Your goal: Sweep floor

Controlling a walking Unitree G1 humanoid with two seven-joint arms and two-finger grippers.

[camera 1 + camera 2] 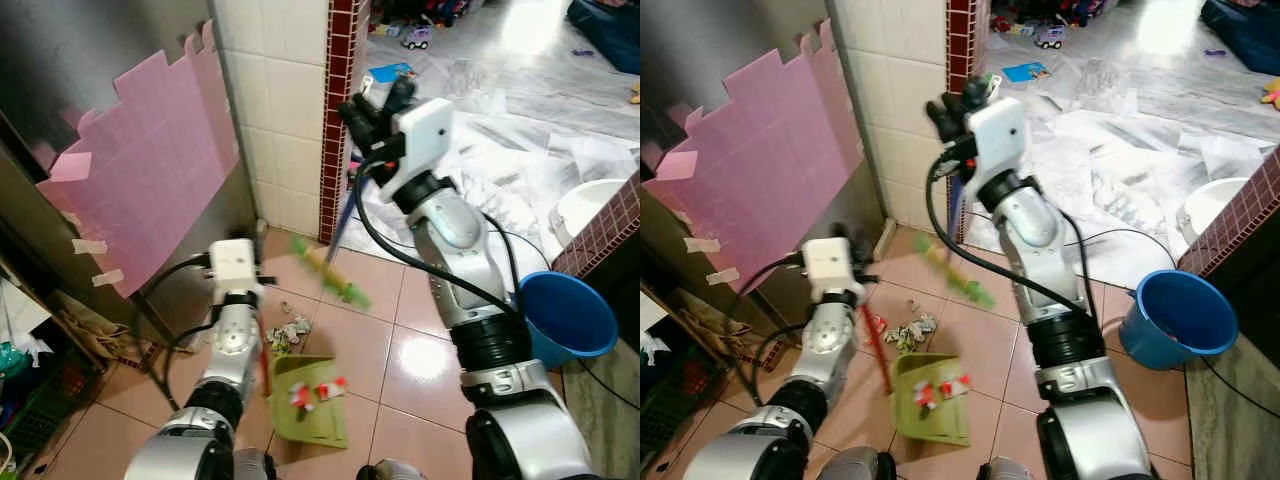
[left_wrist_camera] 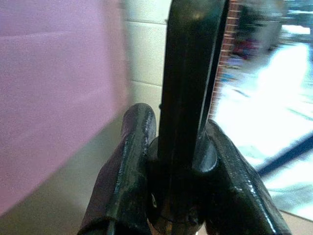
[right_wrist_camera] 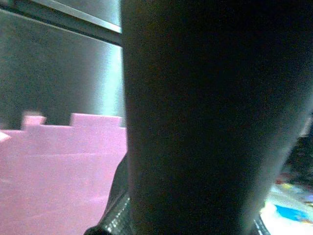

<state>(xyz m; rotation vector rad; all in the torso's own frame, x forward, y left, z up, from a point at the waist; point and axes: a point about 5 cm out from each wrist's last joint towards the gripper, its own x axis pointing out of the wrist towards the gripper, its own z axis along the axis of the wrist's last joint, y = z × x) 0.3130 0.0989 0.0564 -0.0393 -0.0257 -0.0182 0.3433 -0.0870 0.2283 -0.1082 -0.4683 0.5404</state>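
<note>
My right gripper (image 1: 376, 102) is raised in front of the tiled wall corner, shut on the dark broom handle (image 1: 346, 215). The handle slants down to a blurred green broom head (image 1: 331, 273) just above the floor. My left gripper (image 1: 858, 287) is low on the left, shut on the dustpan's long handle (image 1: 878, 350), which looks red lower down. In the left wrist view the fingers (image 2: 132, 161) clamp that dark handle (image 2: 188, 73). The green dustpan (image 1: 318, 415) rests on the tiles holding scraps. A small litter pile (image 1: 288, 333) lies just beyond it.
Pink sheets are taped to the steel panel at left. A blue bucket (image 1: 565, 315) stands at right beside a red-tiled ledge (image 1: 605, 235), with a white bucket (image 1: 590, 205) beyond. The far floor is white and grey marble. Clutter (image 1: 30, 400) fills the lower left.
</note>
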